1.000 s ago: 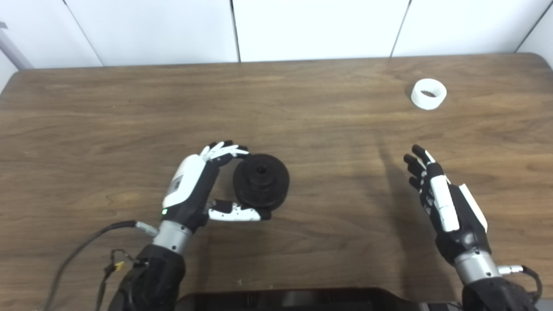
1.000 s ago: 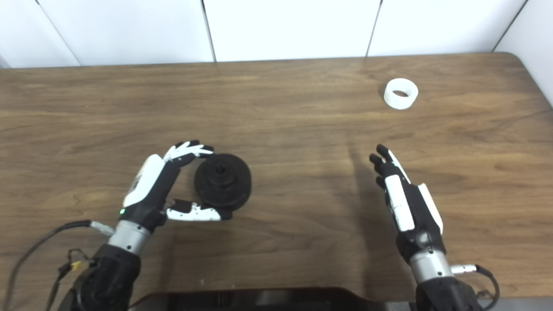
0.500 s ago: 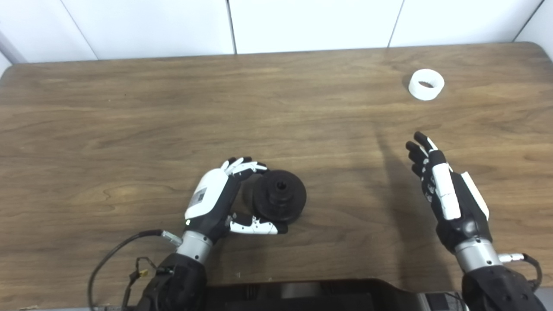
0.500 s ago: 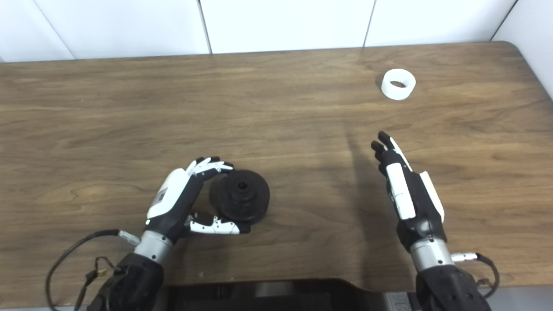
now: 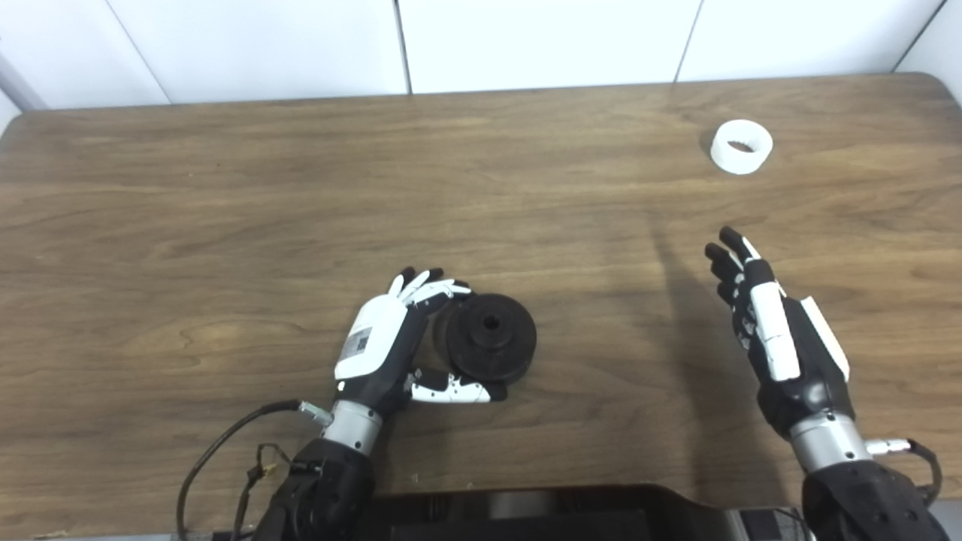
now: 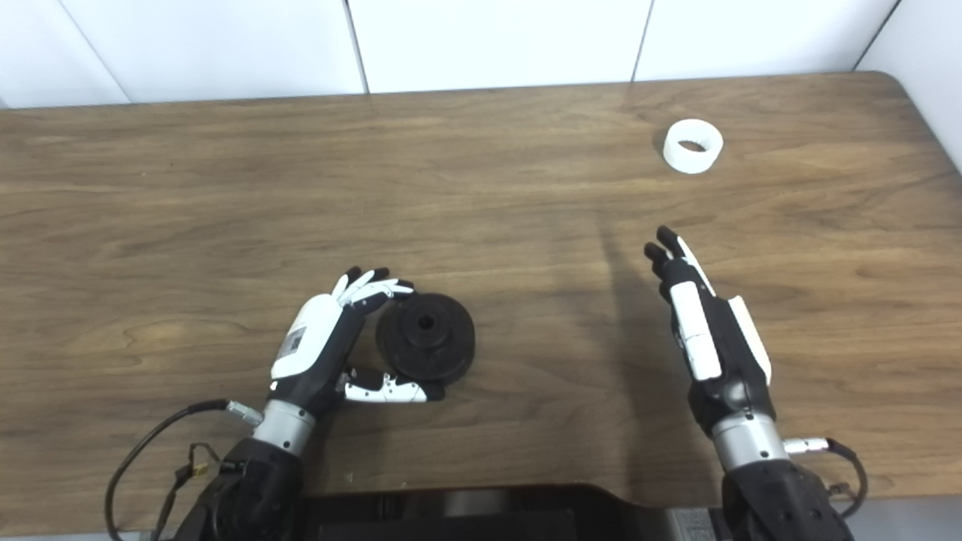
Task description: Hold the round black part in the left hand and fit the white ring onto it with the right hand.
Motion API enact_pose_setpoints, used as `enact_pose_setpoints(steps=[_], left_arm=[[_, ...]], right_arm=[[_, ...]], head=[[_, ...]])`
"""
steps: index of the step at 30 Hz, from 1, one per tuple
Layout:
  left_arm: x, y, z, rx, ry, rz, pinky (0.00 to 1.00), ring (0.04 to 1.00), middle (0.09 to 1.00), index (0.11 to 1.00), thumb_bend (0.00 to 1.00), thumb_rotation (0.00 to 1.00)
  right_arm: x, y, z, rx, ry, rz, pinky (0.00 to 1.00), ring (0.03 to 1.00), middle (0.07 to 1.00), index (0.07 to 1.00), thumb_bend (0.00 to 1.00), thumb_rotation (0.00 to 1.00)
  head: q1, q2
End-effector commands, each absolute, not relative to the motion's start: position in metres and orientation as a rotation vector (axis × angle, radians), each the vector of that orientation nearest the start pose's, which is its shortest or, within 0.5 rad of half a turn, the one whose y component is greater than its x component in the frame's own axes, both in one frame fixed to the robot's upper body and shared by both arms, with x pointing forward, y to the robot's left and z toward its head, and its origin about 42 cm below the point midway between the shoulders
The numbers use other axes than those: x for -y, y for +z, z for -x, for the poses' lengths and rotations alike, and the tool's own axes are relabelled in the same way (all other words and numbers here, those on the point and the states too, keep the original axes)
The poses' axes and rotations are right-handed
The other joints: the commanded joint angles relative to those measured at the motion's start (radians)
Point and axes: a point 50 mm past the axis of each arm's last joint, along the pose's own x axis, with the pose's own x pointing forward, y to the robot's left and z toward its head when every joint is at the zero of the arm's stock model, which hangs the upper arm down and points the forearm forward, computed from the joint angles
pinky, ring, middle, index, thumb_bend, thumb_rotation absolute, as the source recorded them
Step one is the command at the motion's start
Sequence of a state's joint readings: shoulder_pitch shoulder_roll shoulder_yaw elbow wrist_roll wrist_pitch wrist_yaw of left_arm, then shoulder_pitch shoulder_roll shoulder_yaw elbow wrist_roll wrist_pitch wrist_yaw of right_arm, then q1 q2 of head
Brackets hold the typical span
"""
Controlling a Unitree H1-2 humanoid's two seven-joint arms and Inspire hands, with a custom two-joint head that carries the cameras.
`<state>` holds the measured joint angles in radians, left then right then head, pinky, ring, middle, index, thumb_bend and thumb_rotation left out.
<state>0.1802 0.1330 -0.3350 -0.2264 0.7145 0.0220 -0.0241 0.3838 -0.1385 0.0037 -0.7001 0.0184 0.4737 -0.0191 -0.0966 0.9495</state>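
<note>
Bracketing the round black part is the left hand: the fingers curl over the part's far left edge and the thumb lies along its near edge. The part appears to lie flat on the table, hub and centre hole facing up. Whether the hand grips it firmly or only cradles it cannot be told from either view. The right hand hovers edge-on with fingers extended and apart, holding nothing. The white ring sits on the table near the far right corner, well apart from both hands and beyond the right hand's fingertips.

The step in hand is judged to be securing the black part; the ring has not yet been picked up. The next move calls for the right hand to reach forward to the ring, close on its outer wall, carry it over, and align its bore with the raised hub.
</note>
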Motion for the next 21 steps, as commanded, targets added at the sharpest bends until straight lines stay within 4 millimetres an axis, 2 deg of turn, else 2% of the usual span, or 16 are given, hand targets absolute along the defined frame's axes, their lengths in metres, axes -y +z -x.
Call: enact_pose_setpoints(steps=[1,8,15,18,21], left_arm=[[-0.172,0.097,-0.213,0.073,-0.291,-0.811,1.00,0.926,0.820,0.488,0.52,0.07],[-0.179,0.094,-0.215,0.066,-0.285,-0.822,1.00,0.928,0.814,0.487,0.52,0.06],[-0.182,0.090,-0.214,0.040,-0.286,-0.864,1.00,0.923,0.815,0.487,0.52,0.07],[-0.182,0.089,-0.213,0.028,-0.288,-0.872,1.00,0.923,0.819,0.487,0.52,0.07],[-0.184,0.087,-0.212,0.029,-0.287,-0.873,1.00,0.919,0.818,0.487,0.52,0.07]], right_arm=[[0.243,0.194,-0.164,-0.043,-0.070,0.081,0.99,0.968,0.936,0.969,0.64,1.00],[0.236,0.205,-0.163,-0.002,-0.052,0.083,1.00,0.982,0.945,0.969,0.64,1.00],[0.233,0.226,-0.158,0.082,-0.051,0.120,1.00,0.986,0.940,0.969,0.64,1.00],[0.236,0.238,-0.159,0.135,-0.039,0.128,1.00,0.984,0.955,0.970,0.63,1.00],[0.243,0.247,-0.163,0.178,-0.036,0.164,1.00,0.998,0.973,0.976,0.65,1.00]], head=[[-0.011,0.002],[-0.086,0.008],[-0.100,-0.005],[-0.109,-0.013],[-0.131,-0.051]])
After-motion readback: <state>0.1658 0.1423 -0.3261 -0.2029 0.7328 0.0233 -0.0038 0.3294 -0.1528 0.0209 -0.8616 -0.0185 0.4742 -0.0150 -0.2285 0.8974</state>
